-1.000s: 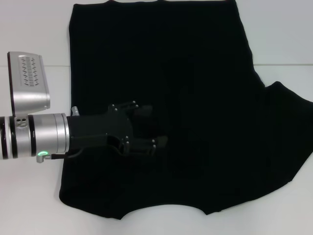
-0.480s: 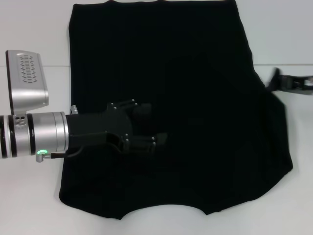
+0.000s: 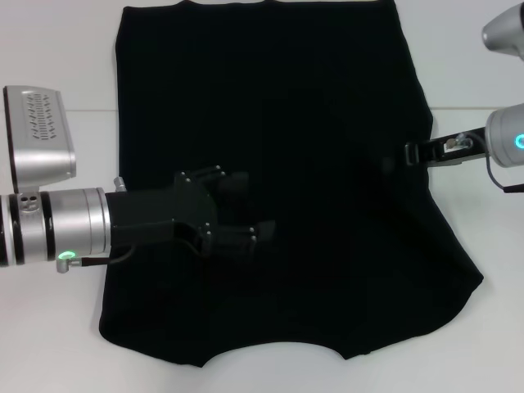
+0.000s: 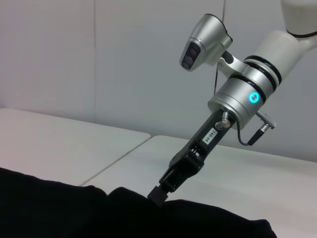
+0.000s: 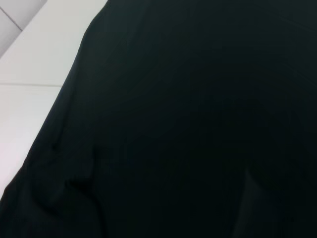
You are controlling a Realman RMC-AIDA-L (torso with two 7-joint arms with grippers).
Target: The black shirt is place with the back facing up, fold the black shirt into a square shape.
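The black shirt (image 3: 327,90) lies spread over the white table (image 3: 57,65), filling most of the head view. My left gripper (image 3: 252,210) hangs open over its left-middle part, fingers spread above the cloth. My right gripper (image 3: 403,157) reaches in from the right and is shut on the shirt's right sleeve, which is drawn in over the body. The left wrist view shows the right gripper (image 4: 162,192) with its tip at a raised fold of the black shirt (image 4: 74,213). Nearly the whole right wrist view is black shirt (image 5: 188,119).
Bare white table (image 3: 491,344) surrounds the shirt on the left, right and near sides. A seam between two tabletops (image 3: 82,110) runs across behind the left arm. A grey wall (image 4: 99,59) stands beyond the table.
The right gripper came in from the right, took the sleeve that lay out to the right and carried it leftward over the shirt body. The left gripper stayed put.
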